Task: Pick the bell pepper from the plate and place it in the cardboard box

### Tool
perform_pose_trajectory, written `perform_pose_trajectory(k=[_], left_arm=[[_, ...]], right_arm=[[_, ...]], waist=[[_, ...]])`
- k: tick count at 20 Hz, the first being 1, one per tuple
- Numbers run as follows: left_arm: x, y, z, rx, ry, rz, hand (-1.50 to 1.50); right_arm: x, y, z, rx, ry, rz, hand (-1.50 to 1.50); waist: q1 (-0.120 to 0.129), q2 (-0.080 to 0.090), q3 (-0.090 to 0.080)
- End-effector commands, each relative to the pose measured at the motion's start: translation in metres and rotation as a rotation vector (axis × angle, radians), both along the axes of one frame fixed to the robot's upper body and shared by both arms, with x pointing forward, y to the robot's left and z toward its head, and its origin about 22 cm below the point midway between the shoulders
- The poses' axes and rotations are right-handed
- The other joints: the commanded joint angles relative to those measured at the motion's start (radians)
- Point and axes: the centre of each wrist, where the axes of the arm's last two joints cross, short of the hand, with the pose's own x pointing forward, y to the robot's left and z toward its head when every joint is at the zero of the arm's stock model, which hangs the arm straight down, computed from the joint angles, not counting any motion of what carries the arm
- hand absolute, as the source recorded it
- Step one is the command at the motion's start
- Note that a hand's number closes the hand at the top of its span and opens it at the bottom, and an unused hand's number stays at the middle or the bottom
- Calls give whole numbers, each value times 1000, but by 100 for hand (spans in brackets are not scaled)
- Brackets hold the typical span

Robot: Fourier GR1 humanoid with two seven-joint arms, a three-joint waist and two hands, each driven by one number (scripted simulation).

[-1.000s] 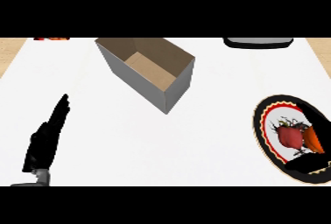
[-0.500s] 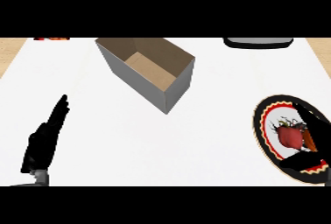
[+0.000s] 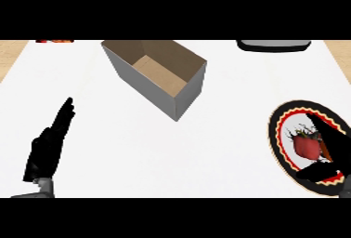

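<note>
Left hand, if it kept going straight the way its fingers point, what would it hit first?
Probably nothing: the left hand points up the view and slightly right over bare counter, passing left of the cardboard box. Height is hard to judge.

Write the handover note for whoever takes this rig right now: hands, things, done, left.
Left robot hand: open, fingers straight, resting at the counter's lower left.
Right robot hand: over the plate at the right edge, fingers curled round the bell pepper.
Cardboard box: open, upper middle, nothing visible inside.
Done: pepper grasped, apparently.
Left: lift it, carry it to the box, release.
</note>
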Motion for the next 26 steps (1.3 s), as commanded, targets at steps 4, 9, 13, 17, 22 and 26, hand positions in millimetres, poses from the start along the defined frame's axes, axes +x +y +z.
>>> perform_pose_trajectory(k=[4, 9, 13, 17, 22, 26], left_arm=[[-6, -5, -16, -3, 1, -8, 0], [-8, 12, -10, 14, -7, -7, 0], [12, -3, -3, 11, -8, -1, 0], [17, -12, -11, -7, -18, -41, 0], [9, -7, -13, -9, -7, -29, 0], [14, 5, 4, 4, -11, -7, 0]], right_arm=[[9, 26, -13, 39, 11, 19, 150], [13, 14, -13, -159, -139, -12, 150], [10, 7, -18, -171, -229, -9, 150], [75, 41, 21, -236, -170, 280, 150], [131, 58, 51, -240, -184, 457, 150], [151, 89, 58, -309, -264, 461, 150]], waist=[[1, 1, 2], [4, 2, 2], [-1, 2, 2], [33, 13, 2], [41, 12, 3], [20, 6, 2]])
